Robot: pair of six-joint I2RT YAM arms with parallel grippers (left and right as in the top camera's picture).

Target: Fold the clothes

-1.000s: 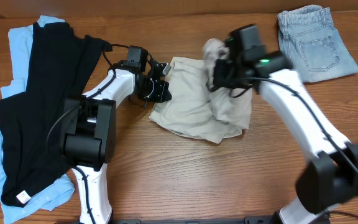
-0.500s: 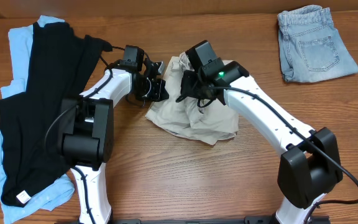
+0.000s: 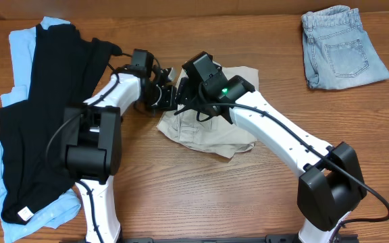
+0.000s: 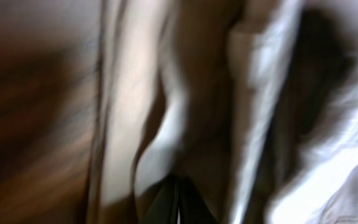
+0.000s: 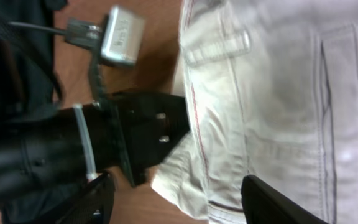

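Note:
The beige khaki shorts [image 3: 215,131] lie bunched and folded over at the table's middle. My left gripper [image 3: 169,95] is shut on their left edge, and beige cloth [image 4: 260,93] fills the left wrist view around its closed fingertips [image 4: 178,202]. My right gripper [image 3: 185,102] hovers open just above that same edge, right next to the left gripper. In the right wrist view its two fingers [image 5: 272,202] stand wide apart over the shorts' waistband and belt loop [image 5: 219,46], holding nothing. A black garment [image 3: 46,115] lies on a light-blue one [image 3: 20,47] at the left.
Folded pale denim shorts [image 3: 343,47] sit at the back right corner. The two arms nearly touch at the shorts' left edge. Bare wooden table [image 3: 215,196] lies in front of the shorts.
My right gripper swept left across the shorts, carrying their right side over onto the left, then opened and let the cloth go. The left gripper has stayed shut in place.

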